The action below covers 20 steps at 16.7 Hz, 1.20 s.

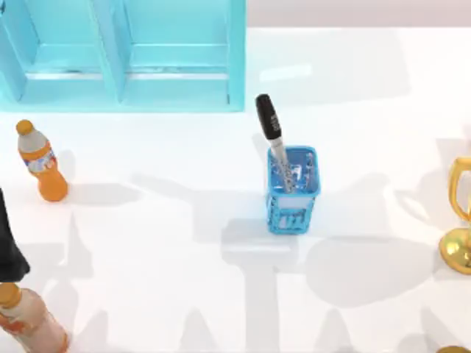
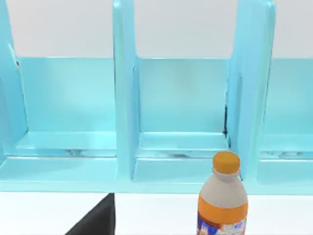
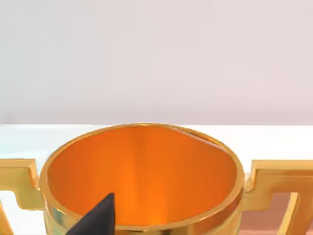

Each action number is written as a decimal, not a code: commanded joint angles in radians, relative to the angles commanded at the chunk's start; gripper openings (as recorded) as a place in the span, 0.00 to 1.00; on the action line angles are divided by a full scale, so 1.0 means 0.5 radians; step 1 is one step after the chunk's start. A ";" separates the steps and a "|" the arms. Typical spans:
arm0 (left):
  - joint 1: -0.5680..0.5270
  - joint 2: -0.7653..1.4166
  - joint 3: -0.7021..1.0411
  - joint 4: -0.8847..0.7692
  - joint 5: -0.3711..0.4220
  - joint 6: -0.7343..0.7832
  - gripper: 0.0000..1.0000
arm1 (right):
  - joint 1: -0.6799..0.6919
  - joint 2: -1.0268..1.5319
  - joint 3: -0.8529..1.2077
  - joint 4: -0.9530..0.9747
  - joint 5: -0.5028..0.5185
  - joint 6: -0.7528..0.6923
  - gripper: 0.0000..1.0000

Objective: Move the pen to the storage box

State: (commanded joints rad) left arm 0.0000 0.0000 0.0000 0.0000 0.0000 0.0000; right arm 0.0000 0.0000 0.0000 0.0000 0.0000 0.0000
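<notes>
Pen [image 1: 272, 132] is standing tilted in the storage box [image 1: 293, 213], mid-table between both arms (grip states: cannot tell).

left arm [image 1: 9, 243] at table's left edge, one dark fingertip [image 2: 98, 218] visible

A matte black section of the AgileX left arm [image 1: 9, 246] enters at the top view's left edge, smooth and tapering, with no visible cables, screws or markings. Each wrist camera catches a plain black, wedge-shaped tip: the left tool [image 2: 98, 219] and the right tool [image 3: 98, 218].
</notes>
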 joint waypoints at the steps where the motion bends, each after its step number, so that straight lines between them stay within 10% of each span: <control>1: 0.000 0.000 0.000 0.000 0.000 0.000 1.00 | 0.000 0.000 0.000 0.000 0.000 0.000 1.00; 8: 0.000 0.000 0.000 0.000 0.000 0.000 1.00 | 0.124 0.451 0.422 0.177 -0.273 -0.077 1.00; 20: 0.000 0.000 0.000 0.000 0.000 0.000 1.00 | 0.662 2.697 1.635 0.110 -0.874 -0.259 1.00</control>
State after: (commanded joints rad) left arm 0.0000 0.0000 0.0000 0.0000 0.0000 0.0000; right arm 0.3312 1.3485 0.8175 0.0551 -0.4370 -0.1295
